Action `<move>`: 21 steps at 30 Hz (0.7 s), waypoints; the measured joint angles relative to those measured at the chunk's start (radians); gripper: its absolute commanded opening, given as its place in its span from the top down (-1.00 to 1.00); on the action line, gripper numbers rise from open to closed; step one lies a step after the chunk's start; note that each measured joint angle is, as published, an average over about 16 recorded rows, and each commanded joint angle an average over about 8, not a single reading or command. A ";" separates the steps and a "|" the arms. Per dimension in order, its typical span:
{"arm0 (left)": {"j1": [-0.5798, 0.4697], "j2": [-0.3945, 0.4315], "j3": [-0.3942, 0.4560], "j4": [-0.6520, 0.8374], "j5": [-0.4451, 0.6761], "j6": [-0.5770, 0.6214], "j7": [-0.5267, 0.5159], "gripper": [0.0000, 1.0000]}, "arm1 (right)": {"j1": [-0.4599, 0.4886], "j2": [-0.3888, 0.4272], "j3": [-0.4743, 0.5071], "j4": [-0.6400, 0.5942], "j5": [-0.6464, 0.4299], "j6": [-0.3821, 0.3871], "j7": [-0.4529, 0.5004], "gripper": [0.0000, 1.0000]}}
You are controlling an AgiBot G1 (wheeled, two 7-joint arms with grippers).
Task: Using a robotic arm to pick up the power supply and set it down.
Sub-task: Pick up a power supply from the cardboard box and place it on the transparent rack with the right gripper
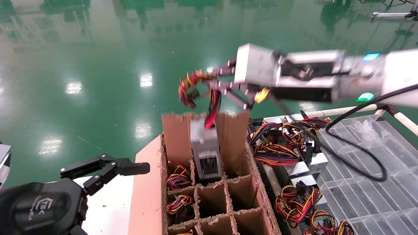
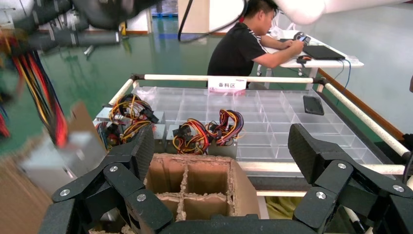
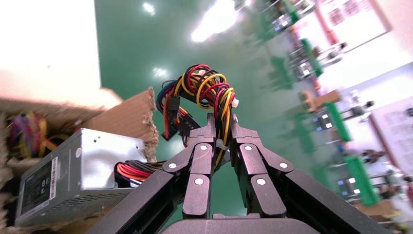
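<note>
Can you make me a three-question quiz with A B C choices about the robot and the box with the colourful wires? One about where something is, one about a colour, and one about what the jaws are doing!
1. Where is the power supply?
A. Standing partly in a compartment of the cardboard box
B. Lying on the green floor
C. On the clear tray

2. What colour is the floor?
A. Blue
B. Green
C. Brown

3. What is the right gripper doing?
A. Hanging open and empty
B. Squeezing the metal case
C. Shut on the wire bundle

Answers:
1. A: the head view shows its lower end between the cardboard dividers, its top sticking out.
2. B: shiny green surrounds the box.
3. C: the right wrist view shows the jaws pinched together on the wires. The left gripper waits open, low at the robot's left.
</note>
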 measured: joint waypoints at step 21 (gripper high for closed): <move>0.000 0.000 0.000 0.000 0.000 0.000 0.000 -1.00 | 0.074 0.057 0.075 0.084 0.101 -0.021 0.106 1.00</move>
